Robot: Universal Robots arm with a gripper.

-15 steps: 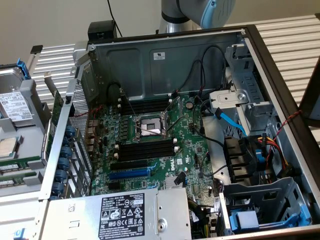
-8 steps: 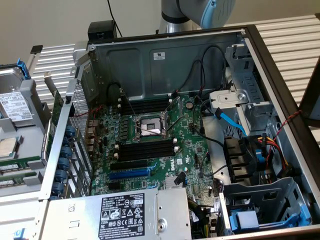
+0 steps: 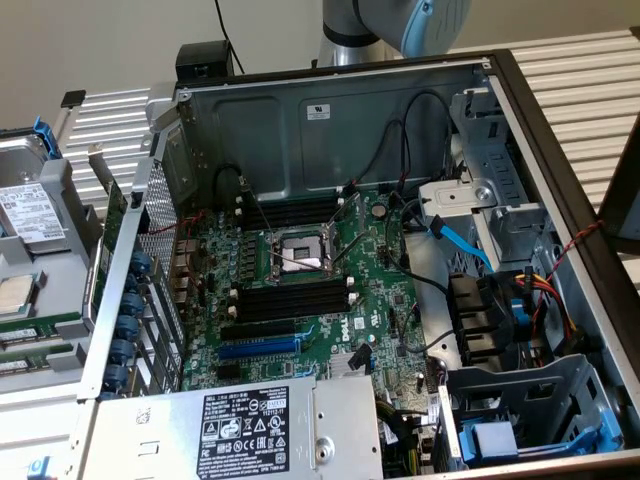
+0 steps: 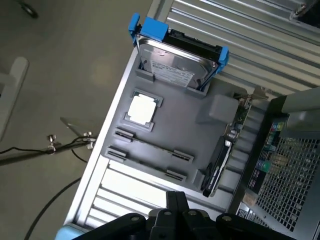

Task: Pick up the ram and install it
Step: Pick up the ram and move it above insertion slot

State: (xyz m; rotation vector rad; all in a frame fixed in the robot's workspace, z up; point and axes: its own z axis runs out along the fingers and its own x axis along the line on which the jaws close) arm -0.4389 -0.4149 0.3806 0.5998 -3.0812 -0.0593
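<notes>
Wrist view looks down on a flat grey plastic parts tray [image 4: 180,120]. The ram [image 4: 152,146], a long thin dark-green circuit-board stick, rests in that tray between small grey holders near the tray's middle. Just beside it on the tray, a square silver processor chip [image 4: 141,109] sits in a shallow pocket. A silver hard drive [image 4: 172,62] in a blue plastic bracket stands at the tray's end farthest from the gripper. A green expansion card [image 4: 225,150] with a dark bracket stands along the tray's edge nearest the case. The black two-fingered gripper [image 4: 176,196] hangs above the opposite end of the tray, apart from the ram. Its fingers are pressed together with nothing between them.

Exterior view has the tray [image 3: 62,180] with the hard drive [image 3: 25,210] and processor chip [image 3: 15,292] on it. An open grey metal computer case [image 3: 330,110] stands just beside the tray, on the exterior view's right of it. Inside the case a green motherboard [image 3: 380,290] carries long black memory slots [image 3: 290,302] with white end clips. The silver-and-blue arm [image 3: 400,20] shows above the case's back wall, away from the tray.
</notes>
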